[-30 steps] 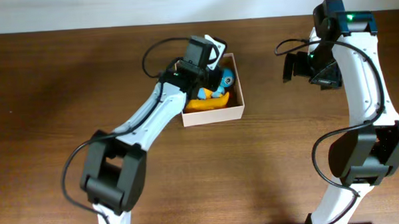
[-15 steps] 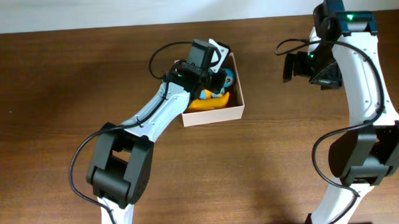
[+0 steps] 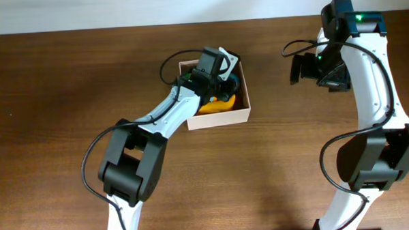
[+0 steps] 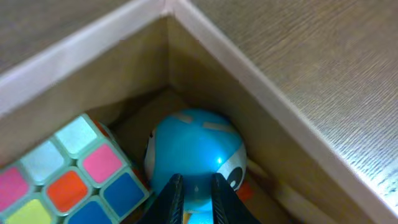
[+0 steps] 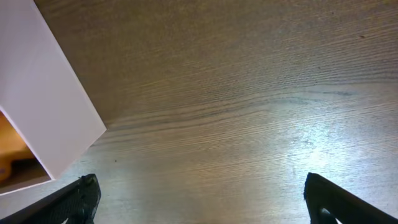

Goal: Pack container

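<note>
The container (image 3: 218, 118) is a small square cream-walled box with a brown floor, at the table's middle back. Inside it lie a round blue toy (image 3: 235, 80), an orange-yellow toy (image 3: 214, 106) and a colourful puzzle cube (image 4: 68, 168). My left gripper (image 3: 225, 77) reaches into the box's far right corner. In the left wrist view its gripper (image 4: 194, 180) is shut narrowly on the blue toy (image 4: 196, 146), next to the box wall (image 4: 74, 46). My right gripper (image 3: 300, 69) hangs open above bare table, right of the box, with nothing between its fingers (image 5: 84, 193).
A cream corner of the container (image 5: 50, 106) shows at the left of the right wrist view; the rest there is brown wooden table (image 5: 249, 93). A pale wall runs along the table's back edge (image 3: 119, 9).
My left gripper has shifted down and to the right inside the box, and its arm has swung with it. The right arm has not moved.
</note>
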`<state>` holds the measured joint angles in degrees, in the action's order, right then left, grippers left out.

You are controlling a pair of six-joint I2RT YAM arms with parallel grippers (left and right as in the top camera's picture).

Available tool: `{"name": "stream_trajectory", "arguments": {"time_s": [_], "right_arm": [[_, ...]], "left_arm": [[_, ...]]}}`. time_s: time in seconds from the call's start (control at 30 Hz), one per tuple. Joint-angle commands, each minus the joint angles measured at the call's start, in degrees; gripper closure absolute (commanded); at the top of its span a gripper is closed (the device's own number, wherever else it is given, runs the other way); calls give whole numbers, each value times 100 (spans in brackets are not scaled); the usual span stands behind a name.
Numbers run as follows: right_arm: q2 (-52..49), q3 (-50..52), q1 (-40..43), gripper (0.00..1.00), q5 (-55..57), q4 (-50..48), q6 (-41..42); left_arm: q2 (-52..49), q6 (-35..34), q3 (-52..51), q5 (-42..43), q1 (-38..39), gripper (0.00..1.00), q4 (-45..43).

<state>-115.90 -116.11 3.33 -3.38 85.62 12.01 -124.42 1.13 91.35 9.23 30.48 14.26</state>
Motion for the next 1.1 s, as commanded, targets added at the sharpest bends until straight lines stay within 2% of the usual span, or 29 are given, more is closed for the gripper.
{"name": "stream_trajectory", "arguments": {"time_s": [0.0, 0.17, 0.37, 0.47, 0.53, 0.57, 0.8, 0.93, 1.07], "right_arm": [[4, -15, 9, 1, -52, -2, 22], [4, -15, 7, 1, -52, -2, 22], [4, -15, 7, 1, -52, -2, 22], [4, -15, 7, 1, -52, -2, 22], [4, -15, 7, 1, -52, -2, 22], [4, -15, 7, 1, -52, 0, 22], [4, -15, 7, 1, -52, -2, 22], [4, -15, 7, 1, -52, 0, 22], [4, -15, 7, 1, -52, -2, 22]], "left_arm": [[-138, 111, 31, 107, 66, 83, -55], [-125, 111, 39, 103, 63, 83, -232], [240, 111, 216, 52, 26, 82, -28], [658, 114, 258, -372, 0, 82, 175], [931, 114, 258, -737, -7, 72, 315], [1049, 114, 258, -872, -13, 64, 391], [1867, 72, 258, -1681, -146, 61, 1276], [2203, -411, 258, -1875, -428, 60, 1825], [2389, -1075, 258, -1875, -1016, 55, 2514]]}}
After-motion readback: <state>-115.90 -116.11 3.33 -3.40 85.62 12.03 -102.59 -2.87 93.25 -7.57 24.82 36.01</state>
